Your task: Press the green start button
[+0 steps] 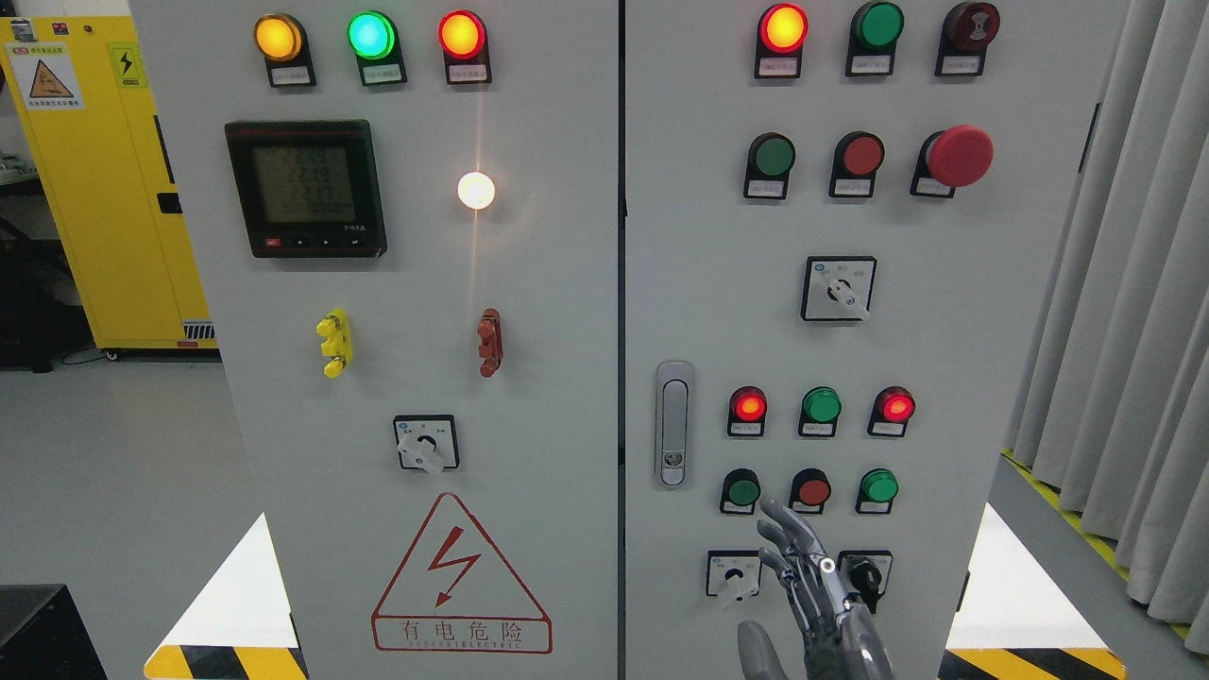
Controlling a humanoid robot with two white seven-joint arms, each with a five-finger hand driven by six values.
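On the right cabinet door [945,340], the lower row holds a green push button [743,491], a red one [812,490] and another green one [879,485]. My right hand [791,567] rises from the bottom edge in front of this row, open, fingers stretched upward and holding nothing. Its fingertips [773,513] end just below and to the right of the left green button, between it and the red one; I cannot tell if they touch the panel. A further green push button [774,156] sits higher up.
Two rotary selector switches [735,576] [864,574] flank the hand. Above the button row are red, green and red indicator lamps [821,405]. A door latch [672,425] is left of them. A red mushroom stop button [958,156] sits high right. Curtains [1124,331] hang at right.
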